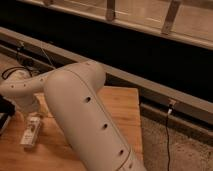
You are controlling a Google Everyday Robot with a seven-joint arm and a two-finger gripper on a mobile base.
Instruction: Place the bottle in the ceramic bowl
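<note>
Camera view, starting at its left edge: a dark shape (5, 107) is cut off by the frame. I cannot tell whether it is the ceramic bowl or something else, and no bowl shows plainly anywhere. Just to its right the gripper (29, 107) hangs at the end of the white wrist, close above the upper end of the bottle. Whether it is spread or closed cannot be told. The bottle (31, 131) lies on its side on the wooden tabletop (120, 107), outside any bowl, with its length running roughly toward and away from the camera. It is slim and white, with a pale label carrying dark marks, and it looks whole as far as can be seen. By my judgement the task is at an early stage: the bottle is not lifted, so grasping it, carrying it and setting it in the bowl are all left. Further right the bulky white arm (85, 115) covers much of the tabletop and could hide things behind it. At far right a thin cable (167, 130) runs down over the speckled floor (190, 150).
</note>
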